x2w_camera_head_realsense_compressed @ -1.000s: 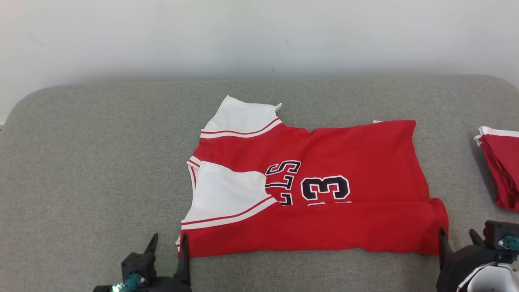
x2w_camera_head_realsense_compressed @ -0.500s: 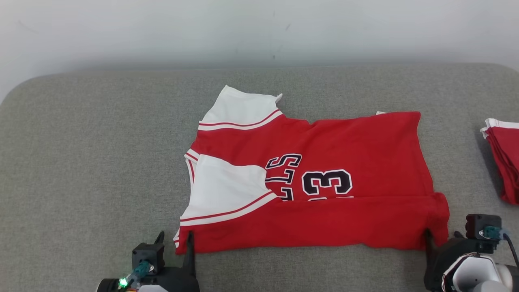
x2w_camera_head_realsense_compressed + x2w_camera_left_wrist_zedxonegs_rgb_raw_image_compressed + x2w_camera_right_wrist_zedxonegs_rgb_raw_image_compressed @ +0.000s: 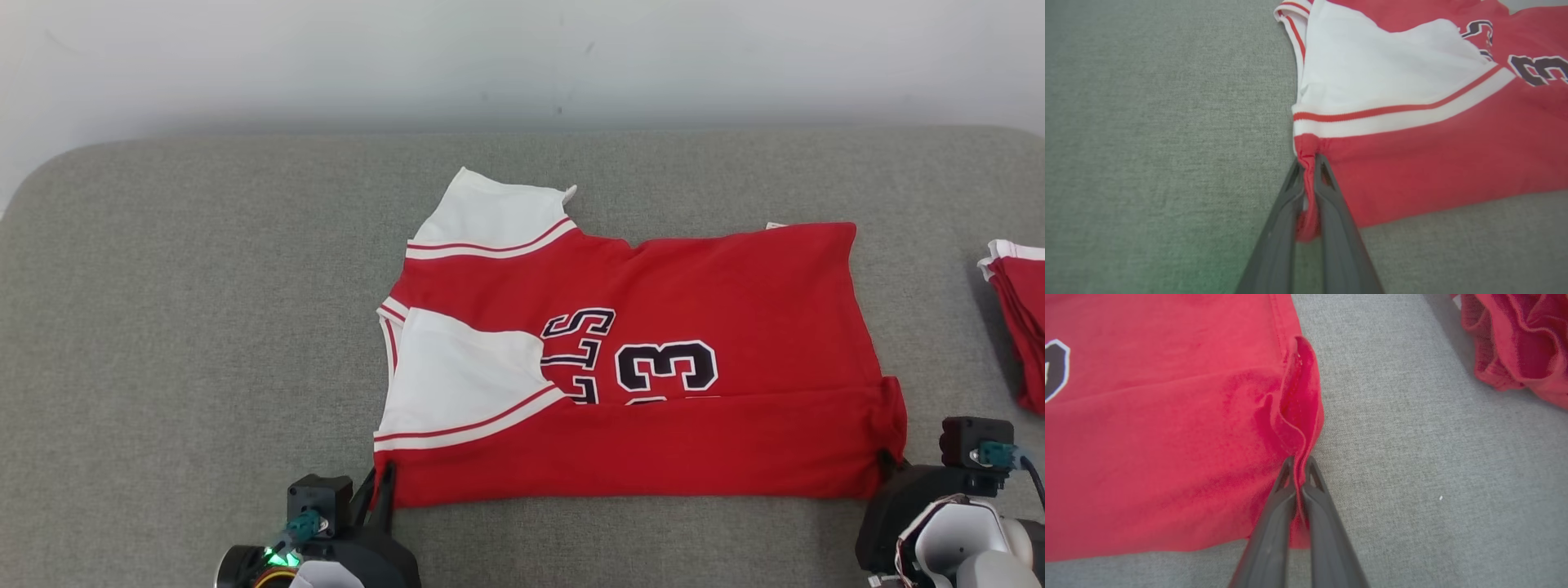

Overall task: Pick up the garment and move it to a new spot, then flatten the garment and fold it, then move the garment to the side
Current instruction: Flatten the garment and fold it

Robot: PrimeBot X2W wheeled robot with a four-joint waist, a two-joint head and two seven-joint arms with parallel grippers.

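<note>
The red jersey (image 3: 653,327) lies mid-table (image 3: 163,327), spread sideways, its near strip already doubled over the number. Folding stage, I'd say. The left claw (image 3: 1308,167) is pinched tight on the near-left corner, cloth bunched between its fingers; the right claw (image 3: 1298,465) is clamped on the near-right hem corner. Next move, by my read — open both claws and let go of the corners, leaving the jersey at the near side. A second red pile (image 3: 1016,327) sits well off to the right.
</note>
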